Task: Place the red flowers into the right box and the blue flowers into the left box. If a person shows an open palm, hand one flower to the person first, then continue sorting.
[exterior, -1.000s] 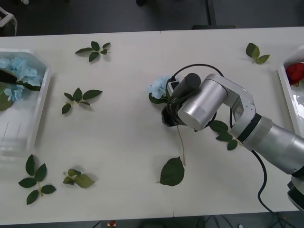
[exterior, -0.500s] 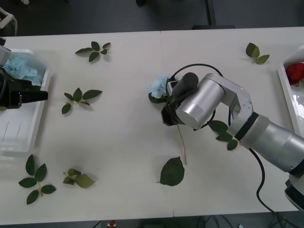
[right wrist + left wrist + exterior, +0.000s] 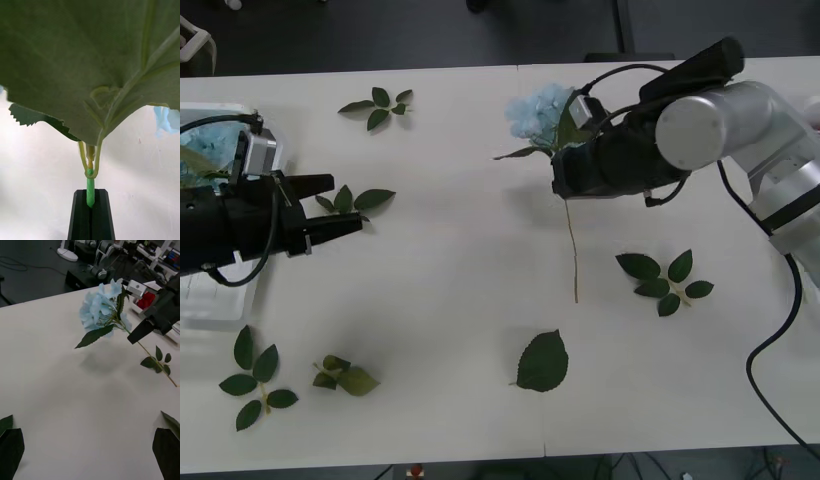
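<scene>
My right gripper [image 3: 565, 172] is shut on the stem of a blue flower [image 3: 540, 108] and holds it above the middle of the table. The thin stem hangs down toward the table. In the right wrist view the black fingers [image 3: 80, 213] are closed on the green stem [image 3: 90, 187] under a broad leaf [image 3: 90, 56]. My left gripper [image 3: 345, 203] is open, reaching right from over the left box [image 3: 210, 305], which holds more blue flowers [image 3: 200, 140]. Its wrist view shows the held blue flower [image 3: 99, 311] and, beyond it, a red flower [image 3: 145, 300]. My right arm hides the right box.
Loose green leaf sprigs lie about the table: one at the far left [image 3: 378, 105], another far right [image 3: 720, 110], a third under my left gripper [image 3: 370, 198], a fourth right of the stem [image 3: 665, 278], a single leaf [image 3: 543, 362] and two sprigs near the front left [image 3: 255, 380].
My right gripper has lifted the blue flower off the table and carried it farther away and to the right. My left arm has come in over the left box, reaching right.
</scene>
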Motion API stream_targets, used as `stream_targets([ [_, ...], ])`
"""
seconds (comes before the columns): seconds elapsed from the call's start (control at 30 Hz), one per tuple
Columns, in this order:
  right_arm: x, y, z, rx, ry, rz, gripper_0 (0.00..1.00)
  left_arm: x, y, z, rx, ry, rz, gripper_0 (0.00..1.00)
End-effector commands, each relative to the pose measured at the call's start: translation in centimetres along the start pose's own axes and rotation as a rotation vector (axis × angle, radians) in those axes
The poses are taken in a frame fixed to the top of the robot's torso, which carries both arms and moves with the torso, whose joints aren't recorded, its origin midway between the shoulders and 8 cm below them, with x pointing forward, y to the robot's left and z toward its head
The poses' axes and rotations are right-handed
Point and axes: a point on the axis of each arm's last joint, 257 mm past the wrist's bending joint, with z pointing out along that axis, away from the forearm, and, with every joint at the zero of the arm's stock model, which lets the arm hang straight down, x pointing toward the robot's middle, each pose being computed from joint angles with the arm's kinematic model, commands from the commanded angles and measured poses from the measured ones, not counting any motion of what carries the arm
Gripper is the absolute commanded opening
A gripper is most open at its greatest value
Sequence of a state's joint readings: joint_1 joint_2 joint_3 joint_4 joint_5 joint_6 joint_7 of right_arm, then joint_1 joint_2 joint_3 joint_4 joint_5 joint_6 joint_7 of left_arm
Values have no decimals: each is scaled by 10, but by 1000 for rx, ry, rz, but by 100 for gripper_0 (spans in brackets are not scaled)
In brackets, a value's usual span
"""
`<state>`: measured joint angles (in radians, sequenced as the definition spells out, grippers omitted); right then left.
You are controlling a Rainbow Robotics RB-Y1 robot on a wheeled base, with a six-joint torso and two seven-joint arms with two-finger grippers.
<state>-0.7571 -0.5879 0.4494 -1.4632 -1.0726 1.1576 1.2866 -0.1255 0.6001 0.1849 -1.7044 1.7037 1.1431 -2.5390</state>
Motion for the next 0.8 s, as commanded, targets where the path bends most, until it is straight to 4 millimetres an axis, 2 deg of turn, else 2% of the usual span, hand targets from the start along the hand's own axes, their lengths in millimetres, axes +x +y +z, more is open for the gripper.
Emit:
stream_targets([
  [0.03,-59,26,-59,-129,-140,-155,0,6,-38,11,85,-72,3,100],
  [0.17,-75,58,-87,-286,-219,-241,0,8,-67,18,162,-127,-27,100],
  [0.27,-90,96,-111,-439,-313,-302,0,7,-98,28,253,-171,-119,100],
  [0.3,-92,102,-116,-462,-330,-312,0,6,-102,29,265,-179,-137,100],
  [0.37,-99,127,-132,-544,-398,-367,0,5,-118,38,310,-191,-239,100],
  [0.53,-99,169,-157,-689,-476,-456,0,-6,-129,60,325,-223,-286,100],
  [0.7,-98,181,-165,-732,-519,-510,0,-26,-133,86,328,-238,-361,100],
  [0.8,-94,189,-163,-752,-518,-526,0,-50,-132,104,316,-281,-389,100],
])
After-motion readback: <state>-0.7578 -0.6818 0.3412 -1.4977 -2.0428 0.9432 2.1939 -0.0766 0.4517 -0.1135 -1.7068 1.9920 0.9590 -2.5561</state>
